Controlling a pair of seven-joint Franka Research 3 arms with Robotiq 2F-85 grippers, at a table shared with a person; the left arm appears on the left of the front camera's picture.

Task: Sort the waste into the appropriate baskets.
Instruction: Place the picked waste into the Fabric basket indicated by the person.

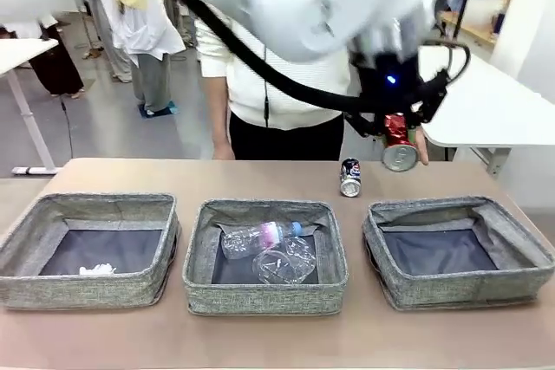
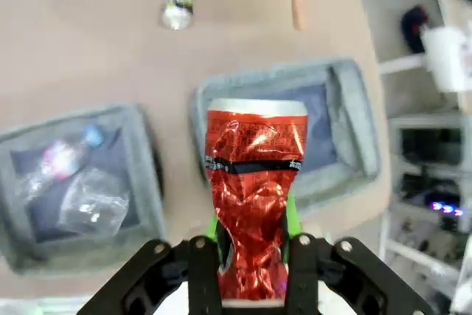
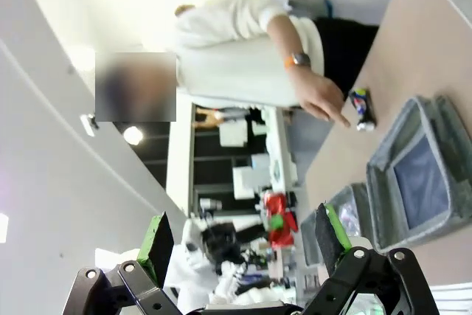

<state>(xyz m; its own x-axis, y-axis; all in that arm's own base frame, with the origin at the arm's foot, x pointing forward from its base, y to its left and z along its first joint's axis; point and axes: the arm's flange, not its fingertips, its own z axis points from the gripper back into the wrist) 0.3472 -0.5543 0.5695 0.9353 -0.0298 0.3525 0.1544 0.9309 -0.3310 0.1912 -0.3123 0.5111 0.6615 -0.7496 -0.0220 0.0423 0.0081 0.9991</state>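
Now, held waste: crushed red can, pinched at its dented lower half by the left gripper, silver rim end pointing down and away from the claw.
Where it hangs: in the air above the table, over the near wall of the empty right-hand basket, partly short of its dark floor.
Look: creased, waisted, glossy red foil.
Right gripper: spread wide, holding nothing.
Left on table: dark blue-black can, lying beyond the baskets.

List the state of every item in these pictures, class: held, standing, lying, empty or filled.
crushed red can: held in left claw, above the table
dark can: lying on table
bottle: lying in middle basket
right basket: empty
right claw: open, empty
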